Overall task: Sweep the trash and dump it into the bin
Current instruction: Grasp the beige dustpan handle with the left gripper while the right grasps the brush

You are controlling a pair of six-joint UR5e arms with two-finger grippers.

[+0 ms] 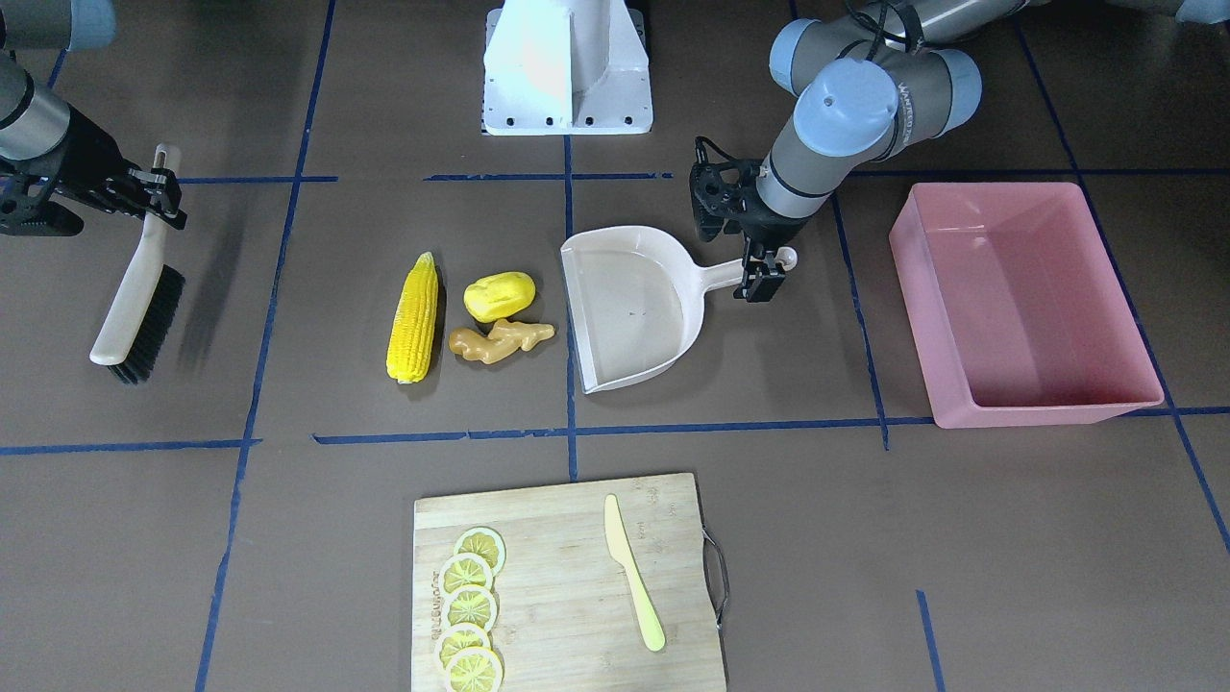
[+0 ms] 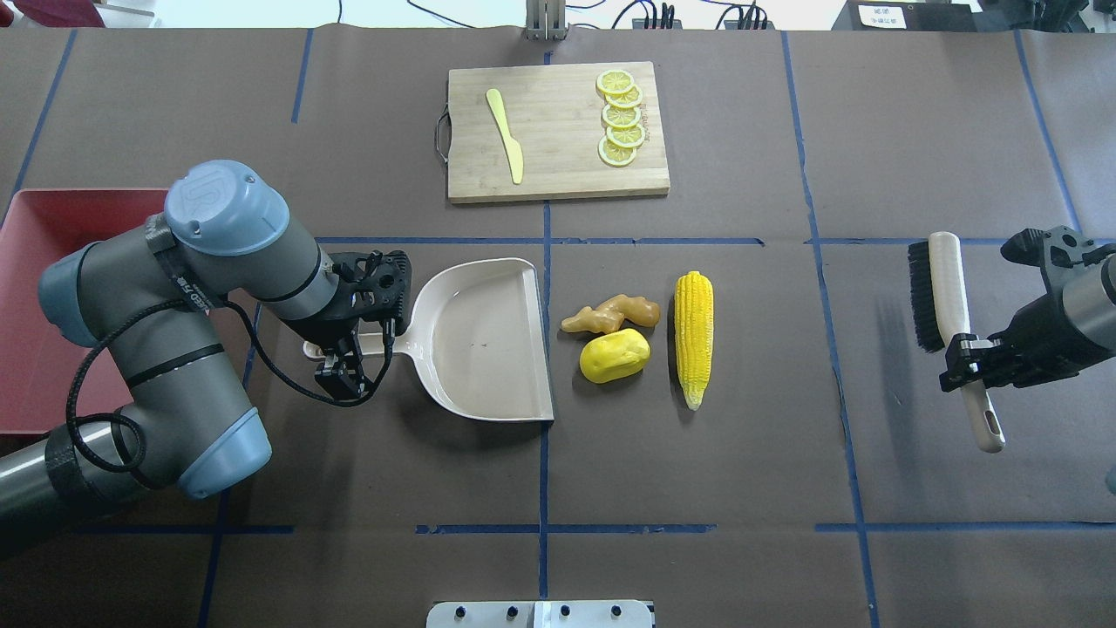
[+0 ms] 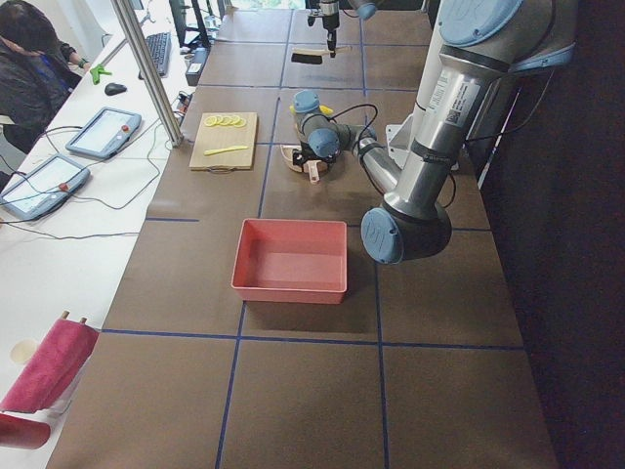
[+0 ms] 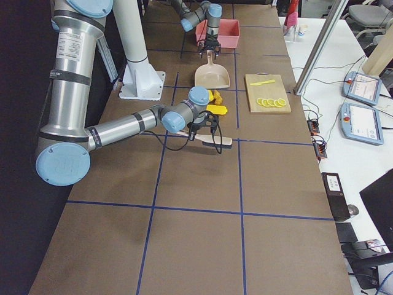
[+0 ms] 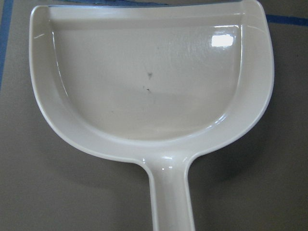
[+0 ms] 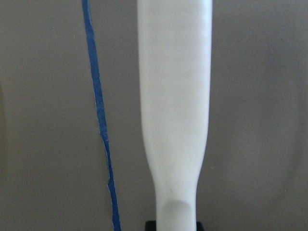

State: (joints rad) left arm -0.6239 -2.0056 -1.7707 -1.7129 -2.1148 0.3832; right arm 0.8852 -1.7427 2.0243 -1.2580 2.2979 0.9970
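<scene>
The trash lies mid-table: a long yellow corn cob (image 1: 413,317) (image 2: 694,336), a yellow potato (image 1: 499,295) (image 2: 615,356) and a tan ginger root (image 1: 500,341) (image 2: 610,314). A beige dustpan (image 1: 629,308) (image 2: 475,336) (image 5: 149,86) sits flat, its open mouth facing them. My left gripper (image 1: 764,271) (image 2: 344,356) is open over the dustpan's handle. The pink bin (image 1: 922,317) (image 2: 78,194) (image 3: 290,259) stands empty beyond that arm. My right gripper (image 1: 154,187) (image 2: 968,358) is shut on the handle of a white brush (image 1: 139,298) (image 2: 946,288) (image 6: 175,96), held off to the corn's far side.
A wooden cutting board (image 1: 567,577) (image 2: 558,166) with several lemon slices (image 1: 469,605) and a pale yellow knife (image 1: 631,572) lies at the operators' side. The white robot base (image 1: 567,67) stands at the opposite edge. Blue tape lines mark the brown table.
</scene>
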